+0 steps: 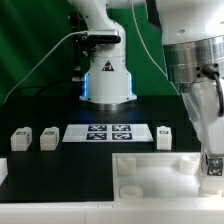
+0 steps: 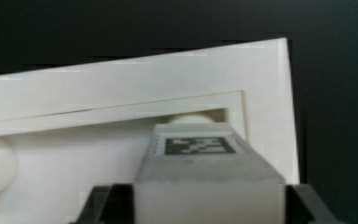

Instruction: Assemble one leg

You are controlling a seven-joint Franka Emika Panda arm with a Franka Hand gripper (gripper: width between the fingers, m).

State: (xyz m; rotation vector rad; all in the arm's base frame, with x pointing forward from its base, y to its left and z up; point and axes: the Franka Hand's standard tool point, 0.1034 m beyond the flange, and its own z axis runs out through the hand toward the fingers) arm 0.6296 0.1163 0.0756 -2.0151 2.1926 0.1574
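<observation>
At the near right of the table (image 1: 40, 105), you have the arm (image 1: 195, 60) reaching down over the white panel (image 1: 150, 175). This is the biggest loose part, and it lies flat with its raised rim up. Farther back, the marker board (image 1: 108, 133) sits at centre. 2 spare legs (image 1: 20, 138) stand to its left and a 3rd spare leg (image 1: 165, 134) just to its right, all apart from the panel.

The hand (image 2: 197, 205) is pinching the leg (image 2: 197, 160), with its fingers (image 2: 108, 205) pressed on both flanks and the tag facing the wrist camera. The leg sits at a right-hand corner of the panel, inside the rim. A round white tip (image 2: 188, 125) shows at its end, and you cannot tell whether it has entered a hole.

By my reading, pickup and carry are done, and turning the leg home is left; whether seating is done too, you cannot tell.

Room is tight there. The rim walls close the corner on 2 sides, so keep the fingers off them. Above the corner, and towards the panel's middle, you have open space, and no spare leg is near.
</observation>
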